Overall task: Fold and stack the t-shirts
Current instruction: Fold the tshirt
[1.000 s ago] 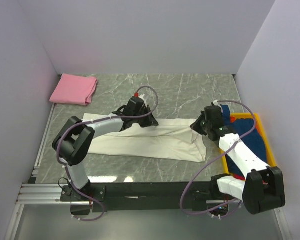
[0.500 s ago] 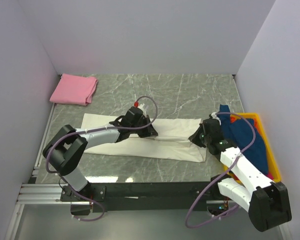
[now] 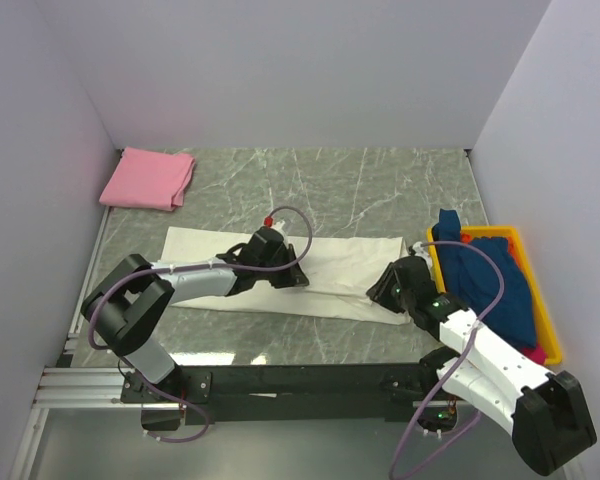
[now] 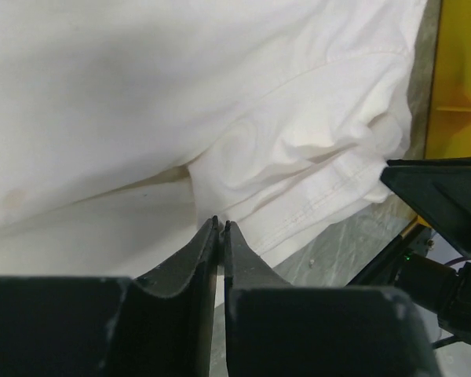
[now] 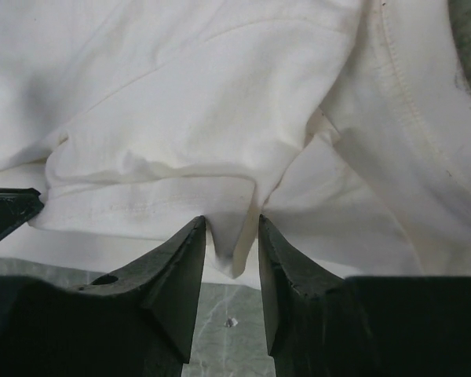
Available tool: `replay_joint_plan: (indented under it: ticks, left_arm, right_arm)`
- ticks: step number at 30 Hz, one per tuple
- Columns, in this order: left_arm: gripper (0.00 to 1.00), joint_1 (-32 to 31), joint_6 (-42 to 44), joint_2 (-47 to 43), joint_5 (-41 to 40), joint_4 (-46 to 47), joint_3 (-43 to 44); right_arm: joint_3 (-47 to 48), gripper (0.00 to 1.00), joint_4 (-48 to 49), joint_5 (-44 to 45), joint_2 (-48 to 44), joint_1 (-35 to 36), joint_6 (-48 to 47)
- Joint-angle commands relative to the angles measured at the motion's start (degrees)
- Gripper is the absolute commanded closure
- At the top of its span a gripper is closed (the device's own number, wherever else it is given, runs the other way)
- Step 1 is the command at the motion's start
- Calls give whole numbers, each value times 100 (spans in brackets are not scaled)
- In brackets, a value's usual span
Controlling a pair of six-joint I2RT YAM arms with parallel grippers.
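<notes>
A: Overhead?
B: Cream-white t-shirt (image 3: 340,262) spread on the table (image 3: 380,190); left gripper (image 3: 292,278) at its middle, right gripper (image 3: 380,290) at its right end.
A: Left wrist?
B: Jaws pinched together on a shirt fold.
A: Right wrist?
B: Jaws apart, a fold between them.

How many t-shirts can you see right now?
At least 4: a cream-white t-shirt spread mid-table, a pink t-shirt folded at the far left corner, a dark blue t-shirt heaped on a red one in the yellow bin. More may be hidden beneath it.
</notes>
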Motion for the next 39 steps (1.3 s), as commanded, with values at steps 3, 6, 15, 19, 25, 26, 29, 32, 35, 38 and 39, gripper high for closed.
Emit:
replay_joint_plan:
  ticks: [3,6,15,19,25,26,29,32,35,38,39]
  left_arm:
    - [86,-28,76,-209,-285,128,-107]
    - [84,-20,59,-218,-329,119,-98]
    - [99,-20,252,-227,-583,-285,139]
    - [99,-28,375,-157,-698,-548,280]
    - [98,-28,515,-78,-769,-655,403]
    - [98,-28,542,-60,-725,-802,447]
    - [91,-28,568,54,-681,-839,500]
    - [80,-28,551,90,-610,-786,473]
    - [66,-28,560,99,-645,-813,500]
    - [56,-28,595,-50,-733,-935,579]
    - [54,-20,629,-103,-777,-1005,622]
  right_arm:
    - [-95,59,-146,257,-412,39,116]
    - [-78,59,-155,248,-430,65,116]
    - [45,59,-41,292,-236,302,169]
    - [19,60,3,301,-192,451,239]
    - [-122,63,21,310,-315,636,371]
    - [-165,64,21,319,-298,671,397]
    - [-297,71,12,345,-298,750,485]
    - [-438,80,21,371,-280,794,599]
    - [-482,85,-23,424,-289,794,661]
    - [-465,79,-102,380,-377,794,600]
    - [-430,74,-181,389,-455,794,591]
